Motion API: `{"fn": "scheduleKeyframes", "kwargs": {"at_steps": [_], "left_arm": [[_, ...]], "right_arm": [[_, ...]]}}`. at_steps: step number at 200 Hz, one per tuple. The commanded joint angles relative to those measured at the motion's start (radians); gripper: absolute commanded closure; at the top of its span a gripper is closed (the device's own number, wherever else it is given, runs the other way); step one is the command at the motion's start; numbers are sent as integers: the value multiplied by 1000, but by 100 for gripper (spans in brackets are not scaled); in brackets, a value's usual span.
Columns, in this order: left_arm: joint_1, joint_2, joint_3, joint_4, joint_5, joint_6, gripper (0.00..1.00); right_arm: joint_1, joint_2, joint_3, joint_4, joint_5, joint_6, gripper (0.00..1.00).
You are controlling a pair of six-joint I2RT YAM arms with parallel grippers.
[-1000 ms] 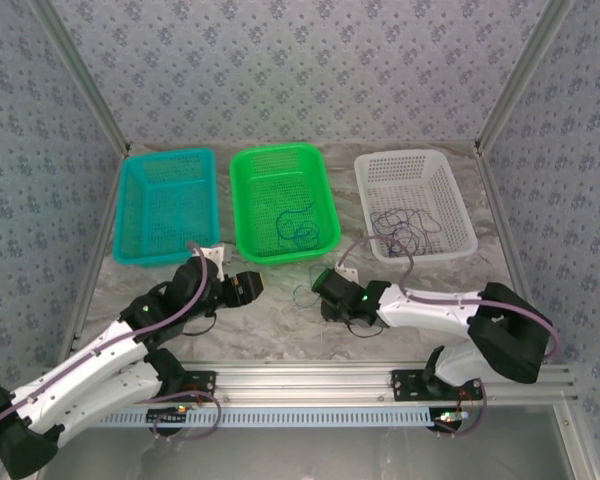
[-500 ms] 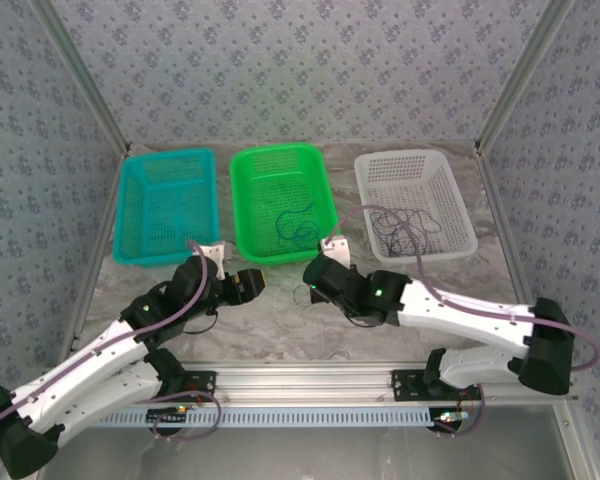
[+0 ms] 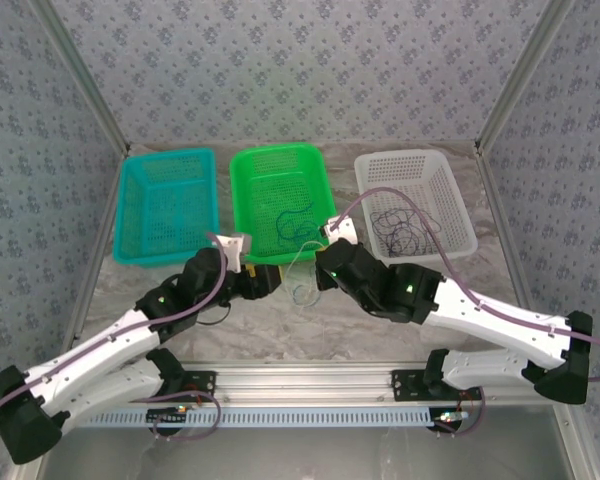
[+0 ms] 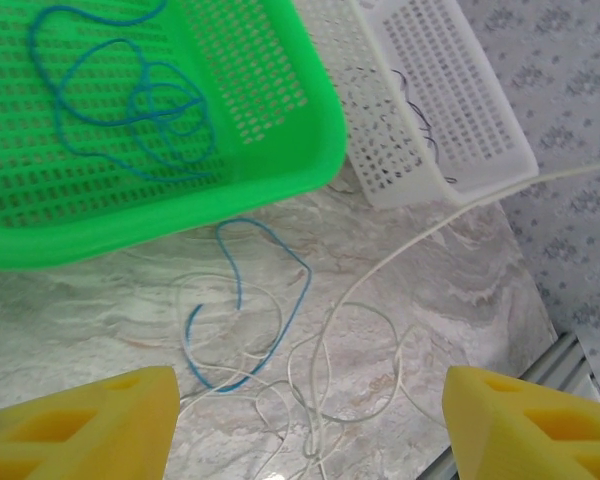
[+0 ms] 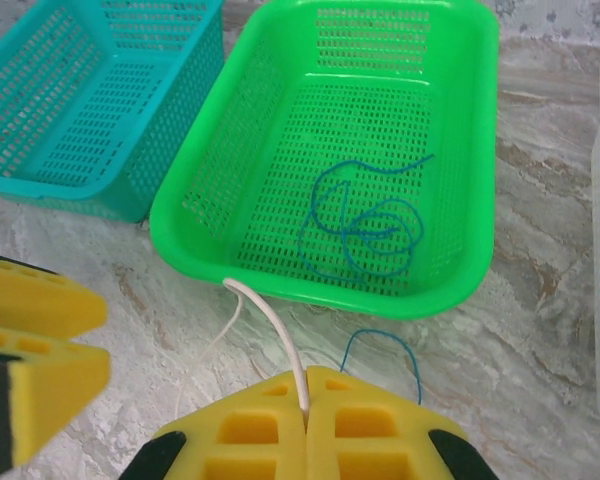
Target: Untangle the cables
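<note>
Right wrist view: my right gripper is pinched closed on the whitish cable, which runs up from between its pads toward the green basket. A blue cable lies looped inside that basket. My left gripper stands wide, holding nothing, above the surface, where a 2nd blue strand lies tangled with whitish loops. The dark cable sits in the white basket.
</note>
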Motion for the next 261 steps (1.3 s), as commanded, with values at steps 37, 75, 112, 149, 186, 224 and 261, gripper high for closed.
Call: {"fn": "scheduleKeyframes", "kwargs": {"at_steps": [37,75,112,149,186,224,261], "left_arm": [[-77,110,100,110,16,89,30],[-81,158,110,101,-41,78,33],[-82,168,110,110,-57,84,40],[-84,194,119,124,-47,76,63],[-84,189,146,47,-138,83,95],[-79,114,215,-71,-247,181,100],[-79,86,258,-64,-192,204,100]], "right_arm": [[-12,-33,56,63,-46,-81,100],[-13,-64,60,106,-61,-108,100],[-14,-86,50,126,-92,-111,100],[-16,-116,15,169,-90,-101,100],[-21,-160,-24,170,-36,-86,98],[-34,-158,-50,18,37,21,81],[-52,-88,-50,-104,53,100,61]]}}
